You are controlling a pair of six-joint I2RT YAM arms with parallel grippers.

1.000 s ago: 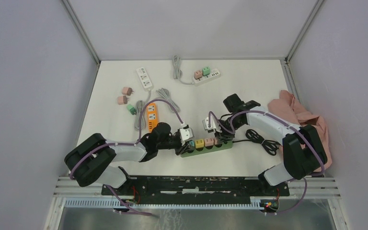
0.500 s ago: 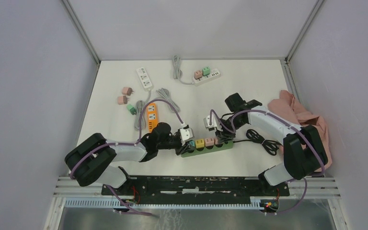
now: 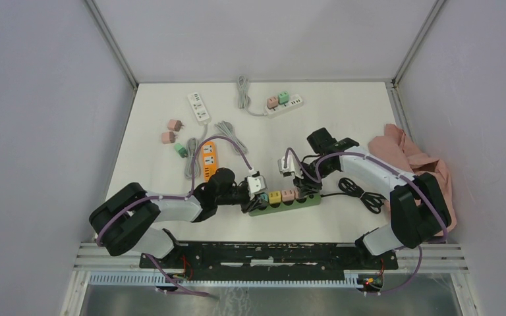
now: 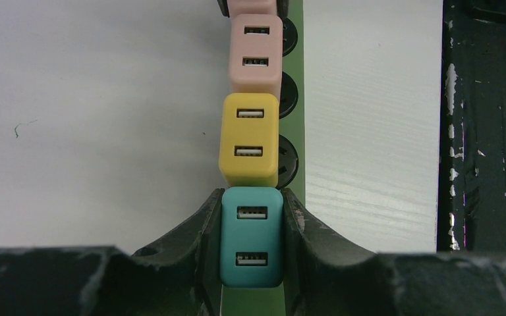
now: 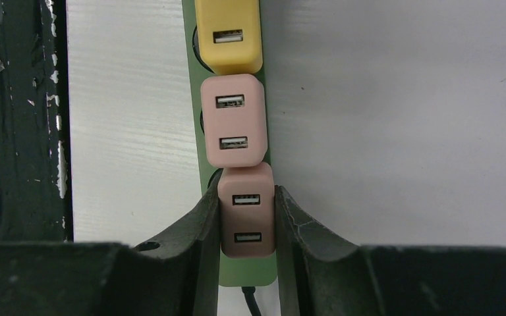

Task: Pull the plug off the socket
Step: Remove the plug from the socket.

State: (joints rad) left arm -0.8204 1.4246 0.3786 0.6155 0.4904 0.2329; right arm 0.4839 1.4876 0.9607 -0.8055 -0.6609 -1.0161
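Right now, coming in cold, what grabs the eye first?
Both grippers are clamped on plugs at opposite ends of the green power strip near the front edge of the table: the left gripper on the teal plug, the right gripper on the end pink plug by the cord. Between them a yellow plug and a second pink plug sit in the row. A crumpled pink cloth lies at the table's right edge.

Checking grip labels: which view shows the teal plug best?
Left wrist: the teal plug is close up, both USB ports facing the camera, clamped by the left end effector on the green strip. Top external shows only a small patch beside that end effector. Right wrist does not show it.
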